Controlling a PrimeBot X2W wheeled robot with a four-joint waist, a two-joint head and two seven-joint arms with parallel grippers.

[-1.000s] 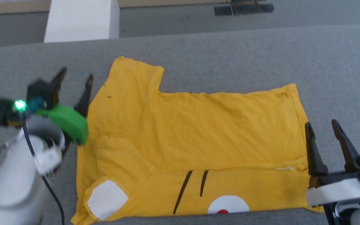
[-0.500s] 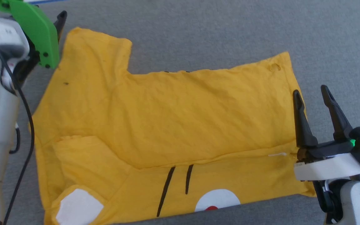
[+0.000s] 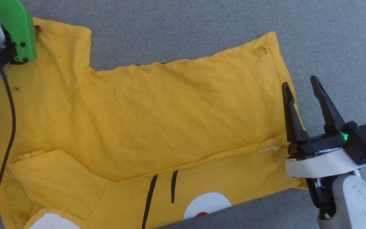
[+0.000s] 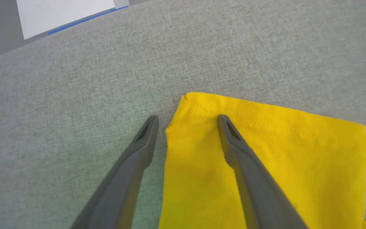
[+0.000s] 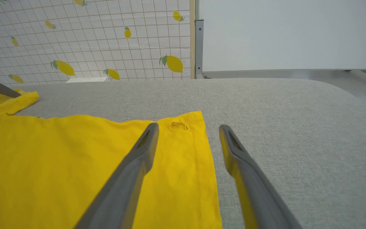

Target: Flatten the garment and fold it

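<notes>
The garment (image 3: 170, 111), a mustard-yellow T-shirt, lies spread on the grey padded table with its near long side folded over, showing black stripes and a white patch with a red dot. My left gripper (image 4: 187, 119) is open at the far sleeve's corner (image 4: 281, 159), one finger over the grey cloth and one over the sleeve. Its green wrist plate (image 3: 14, 28) shows at the head view's top left. My right gripper (image 3: 300, 83) is open astride the garment's right hem, near a small hole (image 5: 179, 126) in the fabric.
The grey table surface (image 3: 345, 38) extends beyond the shirt to the right and far side. Past its rounded far edge stand a lemon-print wall (image 5: 91, 41) and a white panel (image 5: 281, 31). A white object (image 4: 65, 14) stands on the floor beyond the left side.
The head camera has tipped down and closer, shifting the whole picture. My left arm has moved forward to the far end of the sleeve. The right gripper stays by the hem.
</notes>
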